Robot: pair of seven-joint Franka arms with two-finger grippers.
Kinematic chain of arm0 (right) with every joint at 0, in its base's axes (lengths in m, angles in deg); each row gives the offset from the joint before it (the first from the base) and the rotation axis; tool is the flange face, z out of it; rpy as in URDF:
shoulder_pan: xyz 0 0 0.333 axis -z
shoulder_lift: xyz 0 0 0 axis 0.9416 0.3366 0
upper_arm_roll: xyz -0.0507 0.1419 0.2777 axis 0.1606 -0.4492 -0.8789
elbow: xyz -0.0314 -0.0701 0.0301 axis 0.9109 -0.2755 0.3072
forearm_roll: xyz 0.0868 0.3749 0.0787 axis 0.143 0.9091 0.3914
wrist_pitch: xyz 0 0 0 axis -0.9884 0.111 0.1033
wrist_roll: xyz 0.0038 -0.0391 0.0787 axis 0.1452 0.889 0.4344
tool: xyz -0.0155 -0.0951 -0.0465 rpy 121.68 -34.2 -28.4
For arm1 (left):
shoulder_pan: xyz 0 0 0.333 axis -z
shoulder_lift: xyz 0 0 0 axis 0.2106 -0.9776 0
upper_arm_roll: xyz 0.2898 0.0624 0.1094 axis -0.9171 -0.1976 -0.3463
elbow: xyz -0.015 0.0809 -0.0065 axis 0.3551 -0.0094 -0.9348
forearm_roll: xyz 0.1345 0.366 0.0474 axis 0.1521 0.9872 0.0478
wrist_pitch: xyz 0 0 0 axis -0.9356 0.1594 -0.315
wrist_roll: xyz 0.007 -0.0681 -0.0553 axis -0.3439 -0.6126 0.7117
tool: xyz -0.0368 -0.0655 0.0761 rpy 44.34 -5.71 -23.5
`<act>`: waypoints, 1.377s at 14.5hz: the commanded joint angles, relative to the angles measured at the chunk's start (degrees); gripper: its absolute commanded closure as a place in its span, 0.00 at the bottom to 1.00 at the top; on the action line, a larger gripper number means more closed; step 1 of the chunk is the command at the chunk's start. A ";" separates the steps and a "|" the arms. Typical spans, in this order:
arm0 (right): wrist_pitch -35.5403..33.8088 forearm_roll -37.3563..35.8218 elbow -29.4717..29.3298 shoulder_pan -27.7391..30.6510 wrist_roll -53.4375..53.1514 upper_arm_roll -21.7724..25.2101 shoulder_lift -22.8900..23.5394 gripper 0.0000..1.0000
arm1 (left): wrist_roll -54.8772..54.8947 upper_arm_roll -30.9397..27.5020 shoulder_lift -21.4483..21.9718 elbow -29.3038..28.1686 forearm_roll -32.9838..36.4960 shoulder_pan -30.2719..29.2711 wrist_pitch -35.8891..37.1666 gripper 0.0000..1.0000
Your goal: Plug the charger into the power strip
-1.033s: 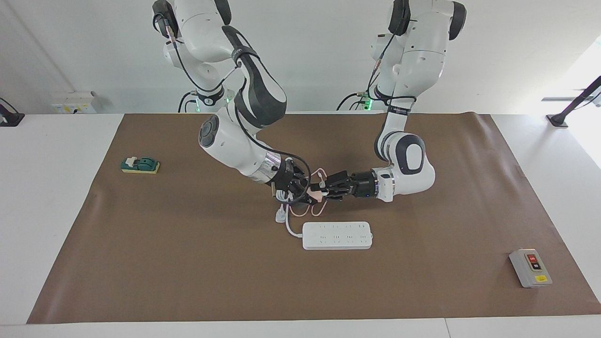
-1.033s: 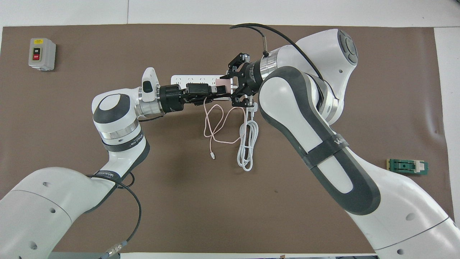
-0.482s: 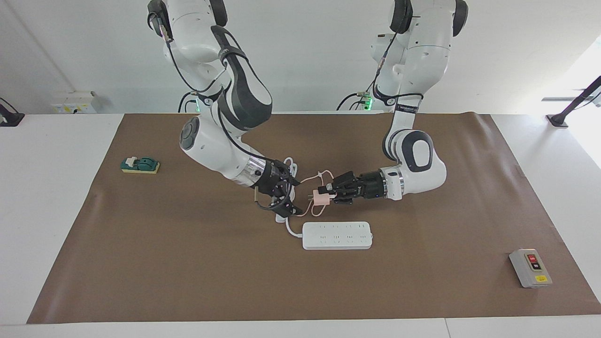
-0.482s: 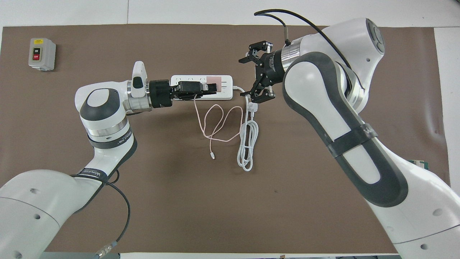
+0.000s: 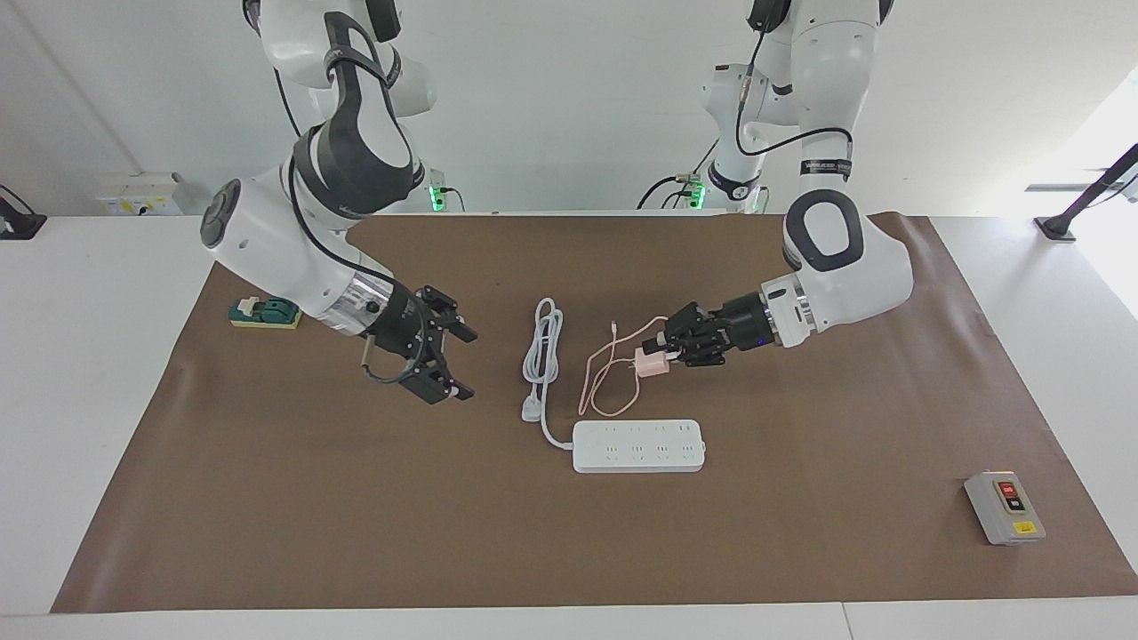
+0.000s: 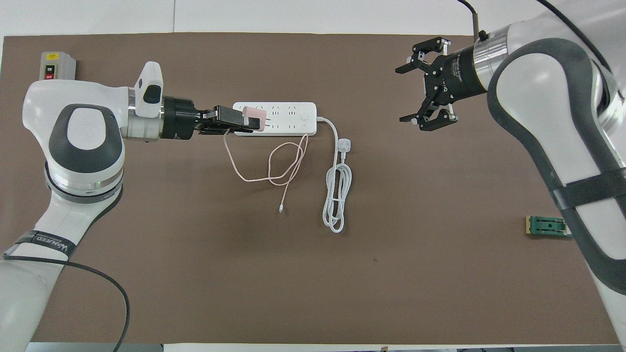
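Plainly, the left claw (image 5: 669,354) is clamped on the charger (image 5: 650,364), a small pale-pink cube with short metal prongs, held in the air well above the power strip (image 5: 638,446), toward the strip's end nearer the left arm's base. The right claw (image 5: 444,350) hangs with its fingers spread wide and holds nothing, over bare mat toward the right arm's end of the bench; that arm is moving away.

The main risk, as I judge it, is alignment: the claw lies nearly level, so the prongs look to point sideways rather than down, and the cube would need turning before they meet a socket. The smooth, hard plastic could twist in the grip under pushing force. The strip is a long, flat, glossy white bar lying loose on the brown mat; with nothing bracing it, it may slide or tip. The thin, limp pink cable (image 5: 605,384) trails in loops below the claw and could snag or drag. The strip's thick white cord (image 5: 542,342) lies coiled nearby.
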 commanded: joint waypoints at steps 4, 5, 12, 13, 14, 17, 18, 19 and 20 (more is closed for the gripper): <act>-10.65 -8.91 0.57 5.02 17.56 -0.52 -3.89 0.00 | -19.17 -6.51 4.81 6.85 28.08 -0.22 11.95 1.00; -12.41 -10.84 0.40 5.29 21.16 -0.52 -4.07 0.00 | -22.60 -6.95 4.46 10.28 32.48 -0.31 16.59 1.00; -16.29 -26.58 3.28 7.83 57.09 -0.52 -9.95 0.00 | -26.25 -7.66 6.04 16.71 45.88 -1.89 26.04 1.00; -16.20 -27.90 4.34 8.36 62.80 -0.52 -11.26 0.00 | -26.07 -7.66 5.43 18.73 47.10 -2.16 26.31 1.00; -16.12 -29.13 5.13 8.98 67.90 -0.52 -12.58 0.00 | -25.98 -7.66 5.25 20.66 50.07 -2.25 27.09 1.00; -16.11 -31.77 6.89 9.68 80.39 -0.52 -16.10 0.00 | -26.24 -7.57 6.13 22.00 56.34 -1.99 29.29 1.00; -16.20 -32.74 6.99 9.86 83.74 -0.43 -16.98 0.00 | -26.59 -7.74 5.61 22.09 56.69 -1.72 29.21 1.00; -16.38 -34.05 6.99 9.77 86.21 -0.51 -17.95 0.00 | -29.11 -7.40 5.60 22.70 56.17 -1.89 29.21 1.00; -16.73 -34.93 7.07 9.51 88.41 -0.43 -18.91 0.00 | -36.36 -7.22 5.60 22.79 55.91 -1.72 29.21 1.00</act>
